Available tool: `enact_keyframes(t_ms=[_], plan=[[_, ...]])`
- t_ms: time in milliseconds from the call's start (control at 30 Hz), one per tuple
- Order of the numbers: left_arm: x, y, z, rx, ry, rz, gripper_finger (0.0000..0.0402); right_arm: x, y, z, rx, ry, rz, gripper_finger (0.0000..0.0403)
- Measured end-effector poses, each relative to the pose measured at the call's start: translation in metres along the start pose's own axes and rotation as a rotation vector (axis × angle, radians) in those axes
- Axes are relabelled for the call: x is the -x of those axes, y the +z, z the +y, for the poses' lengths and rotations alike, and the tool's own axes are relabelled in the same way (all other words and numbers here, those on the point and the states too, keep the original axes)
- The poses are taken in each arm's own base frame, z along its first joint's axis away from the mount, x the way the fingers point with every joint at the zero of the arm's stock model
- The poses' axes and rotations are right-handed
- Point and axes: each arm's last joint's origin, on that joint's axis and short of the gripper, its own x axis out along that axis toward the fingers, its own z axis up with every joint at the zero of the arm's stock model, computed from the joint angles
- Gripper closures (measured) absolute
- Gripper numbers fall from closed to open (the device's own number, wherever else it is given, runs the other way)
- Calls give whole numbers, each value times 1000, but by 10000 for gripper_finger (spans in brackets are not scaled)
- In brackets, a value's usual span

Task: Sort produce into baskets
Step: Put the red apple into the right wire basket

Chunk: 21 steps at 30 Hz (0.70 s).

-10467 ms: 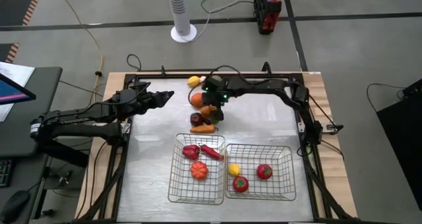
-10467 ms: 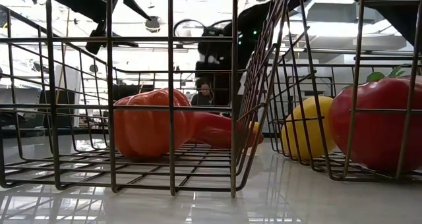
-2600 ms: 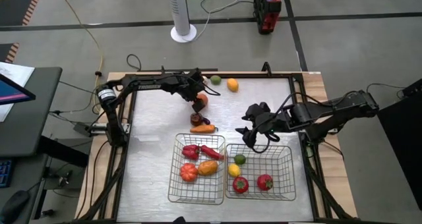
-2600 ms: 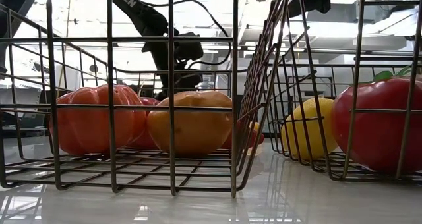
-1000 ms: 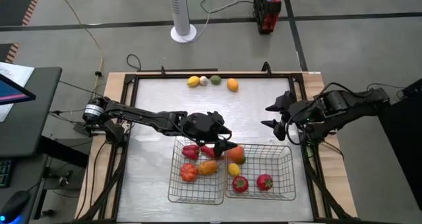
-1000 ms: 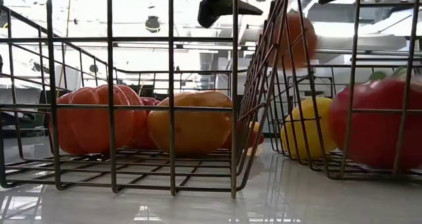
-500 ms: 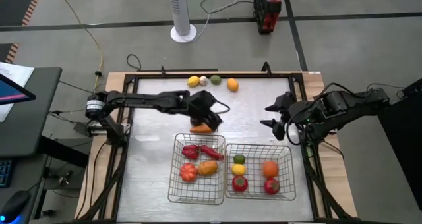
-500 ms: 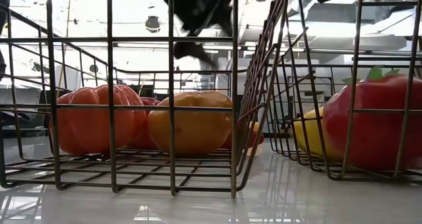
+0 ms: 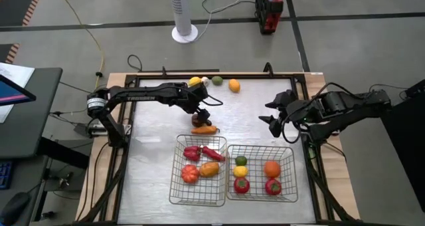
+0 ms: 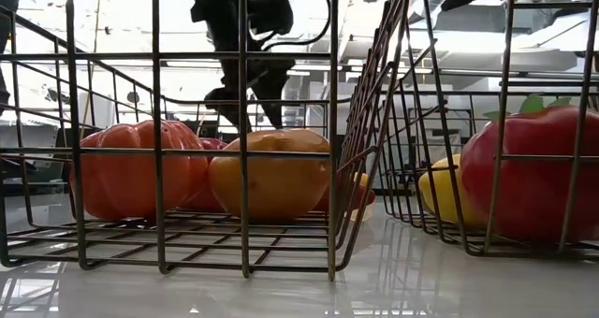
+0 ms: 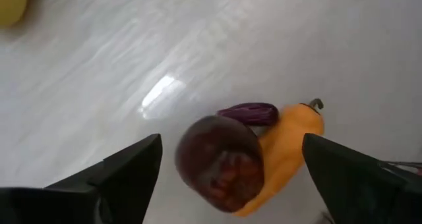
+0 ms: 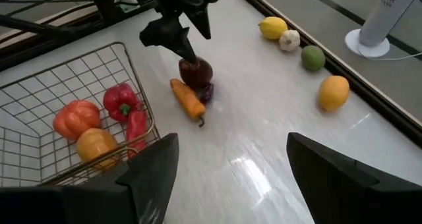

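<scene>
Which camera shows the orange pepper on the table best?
The left wrist view: the orange pepper lies close and large, beside the dark red round piece. The right wrist and high views show it smaller; the low view does not show it.

floor [image 9: 372,40]: grey concrete | tower fan [image 9: 180,10] | red case [image 9: 268,6]

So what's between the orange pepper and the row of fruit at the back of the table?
In the right wrist view, the dark red round piece, a small purple piece and then bare table lie between the orange pepper and the back row: lemon, whitish bulb, lime, orange fruit.
</scene>
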Motion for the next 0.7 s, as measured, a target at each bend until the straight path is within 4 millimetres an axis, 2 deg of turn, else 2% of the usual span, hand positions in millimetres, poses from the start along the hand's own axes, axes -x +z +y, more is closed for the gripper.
enact_keyframes(t_ms=[167, 700], plan=[[-13, -6, 4, -45, -5, -17, 32, -5, 1, 4, 8, 0, 1, 92], [-40, -33, 15, -63, 51, 3, 31, -8, 1, 17, 44, 73, -7, 92]])
